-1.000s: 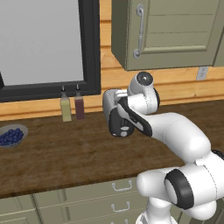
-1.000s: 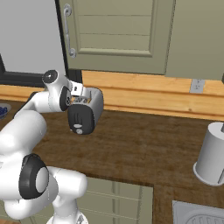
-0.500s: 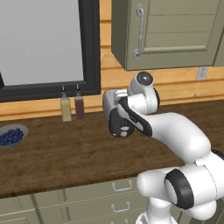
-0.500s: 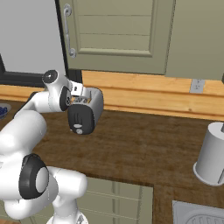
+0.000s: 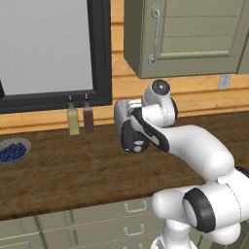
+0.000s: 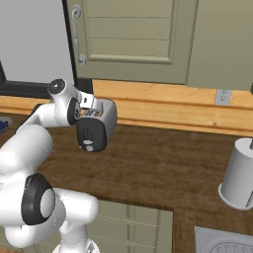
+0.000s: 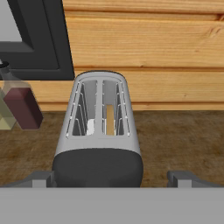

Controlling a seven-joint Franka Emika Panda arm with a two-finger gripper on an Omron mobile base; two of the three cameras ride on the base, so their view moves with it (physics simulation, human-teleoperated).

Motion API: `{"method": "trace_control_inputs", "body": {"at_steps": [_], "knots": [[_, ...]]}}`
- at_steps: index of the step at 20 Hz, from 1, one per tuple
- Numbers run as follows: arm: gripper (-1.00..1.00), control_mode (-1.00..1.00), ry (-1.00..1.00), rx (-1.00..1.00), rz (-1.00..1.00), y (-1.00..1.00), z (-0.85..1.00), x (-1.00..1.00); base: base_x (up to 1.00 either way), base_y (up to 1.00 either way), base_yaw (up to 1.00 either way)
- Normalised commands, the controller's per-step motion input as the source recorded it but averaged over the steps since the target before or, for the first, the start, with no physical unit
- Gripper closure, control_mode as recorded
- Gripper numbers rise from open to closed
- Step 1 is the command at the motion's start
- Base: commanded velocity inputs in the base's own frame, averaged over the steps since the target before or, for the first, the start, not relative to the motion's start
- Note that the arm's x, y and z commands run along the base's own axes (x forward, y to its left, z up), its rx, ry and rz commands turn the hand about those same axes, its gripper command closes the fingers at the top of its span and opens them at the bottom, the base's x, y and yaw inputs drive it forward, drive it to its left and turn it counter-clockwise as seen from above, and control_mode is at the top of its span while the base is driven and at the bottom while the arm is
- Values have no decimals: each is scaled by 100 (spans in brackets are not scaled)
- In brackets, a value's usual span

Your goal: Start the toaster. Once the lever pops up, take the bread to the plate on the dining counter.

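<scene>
Right above the toaster [image 7: 98, 131] hangs the gripper [image 7: 111, 177], spread wide and empty (bread [image 7: 110, 119] down in a slot)

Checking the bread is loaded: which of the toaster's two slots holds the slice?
The slot nearer the right in the hand view holds the bread, tan inside the toaster; the other slot looks empty.

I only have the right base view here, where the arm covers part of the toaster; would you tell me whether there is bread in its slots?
Observer: Yes. The hand view looks down into the toaster, and a tan slice of bread stands in its right slot.
Operator: Thank you. Is the gripper open?
Observer: Open: its fingertips flank the toaster's black end, touching nothing.
Operator: Anything left of the toaster?
Observer: Two bottles by the wall, and a bowl of blueberries further left.
</scene>
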Motion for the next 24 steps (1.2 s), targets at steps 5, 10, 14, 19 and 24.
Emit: {"method": "trace_control_inputs", "body": {"at_steps": [5,10,14,19,24], "knots": [[-100,-100,0,0,0,0,0,0,0,0,0],[-100,-100,0,0,0,0,0,0,0,0,0],[-100,-100,0,0,0,0,0,0,0,0,0],[-100,-100,0,0,0,0,0,0,0,0,0],[-100,-100,0,0,0,0,0,0,0,0,0]]}}
